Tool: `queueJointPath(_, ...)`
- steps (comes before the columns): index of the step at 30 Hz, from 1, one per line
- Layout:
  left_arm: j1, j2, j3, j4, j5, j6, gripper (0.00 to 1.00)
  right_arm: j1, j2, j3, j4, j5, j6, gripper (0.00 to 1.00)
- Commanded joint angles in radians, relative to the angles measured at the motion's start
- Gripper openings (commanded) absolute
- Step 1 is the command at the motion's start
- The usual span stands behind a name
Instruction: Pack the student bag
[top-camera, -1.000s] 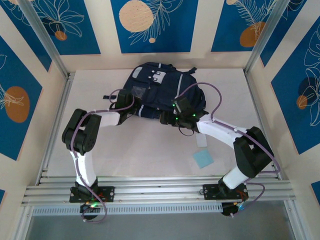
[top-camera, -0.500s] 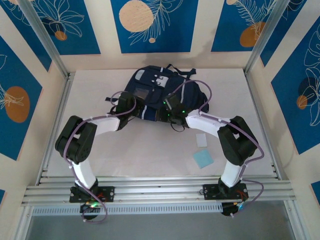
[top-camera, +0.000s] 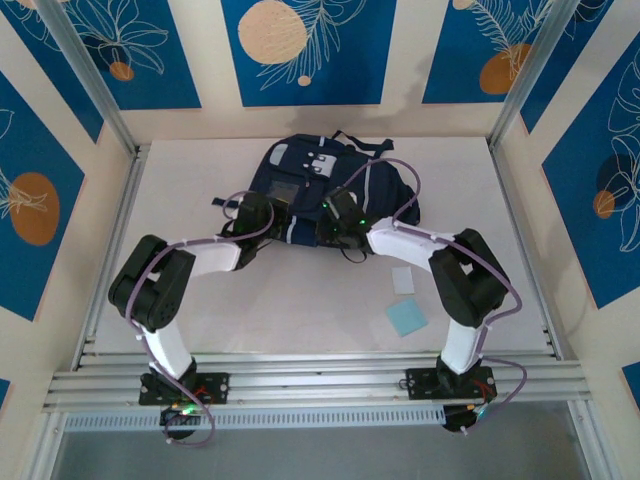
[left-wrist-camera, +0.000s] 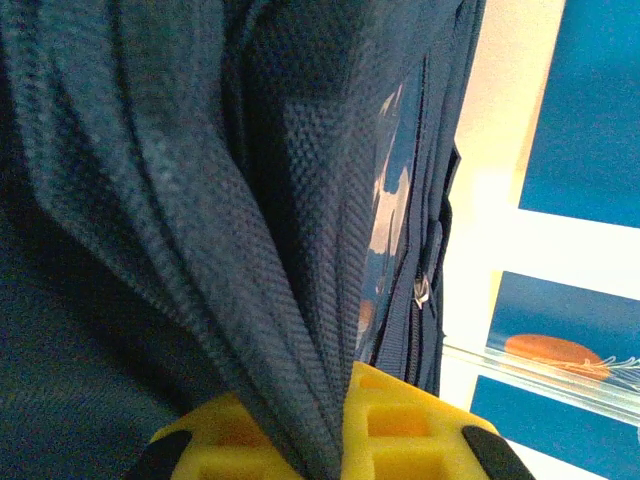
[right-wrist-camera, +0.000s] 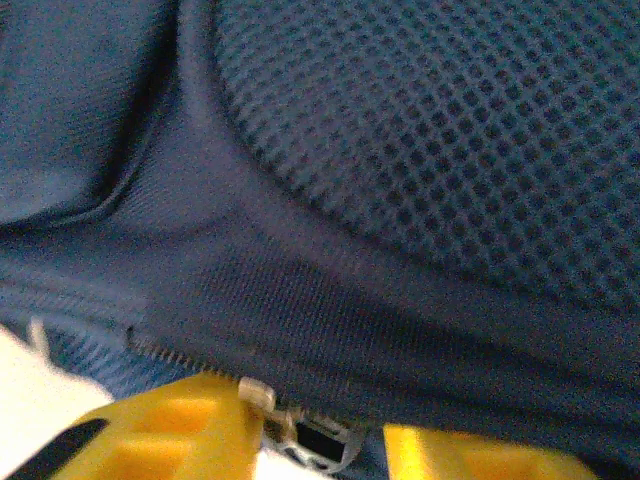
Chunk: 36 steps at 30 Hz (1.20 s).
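The student bag (top-camera: 320, 180) lies on the table (top-camera: 300, 300), toward the far wall, and both my grippers are at its near edge. My left gripper (left-wrist-camera: 325, 445) is clamped on a fold of the bag's navy fabric, which rises out from between the yellow pads (left-wrist-camera: 400, 425). My right gripper (right-wrist-camera: 315, 445) stands narrowly apart against the bag's seam, just below its mesh panel. A zipper pull (right-wrist-camera: 310, 435) sits in the gap between the jaws, and I cannot tell whether the pads press on it. Compared with a second ago, my right gripper has slid left along the bag's near edge and its elbow has folded inward. The bag's dark straps (top-camera: 345, 138) now show at its far side.
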<state>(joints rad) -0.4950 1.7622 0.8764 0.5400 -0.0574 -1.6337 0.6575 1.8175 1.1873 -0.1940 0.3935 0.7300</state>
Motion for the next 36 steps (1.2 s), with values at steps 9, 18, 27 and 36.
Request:
queueJointPath(9, 0.004, -0.049, -0.053, 0.087, 0.053, 0.008, 0.00, -0.025, -0.078, 0.011, -0.068, -0.050, -0.085, 0.00)
queueJointPath(18, 0.110, -0.009, -0.044, 0.063, 0.099, 0.091, 0.00, -0.065, -0.139, -0.014, -0.426, -0.176, -0.282, 0.00)
queueJointPath(27, 0.184, 0.022, 0.011, 0.025, 0.177, 0.173, 0.00, -0.249, -0.187, -0.017, -0.665, -0.156, -0.422, 0.00)
queueJointPath(36, 0.253, 0.183, 0.355, -0.259, 0.404, 0.444, 0.31, -0.238, -0.216, 0.020, -0.494, -0.527, -0.358, 0.00)
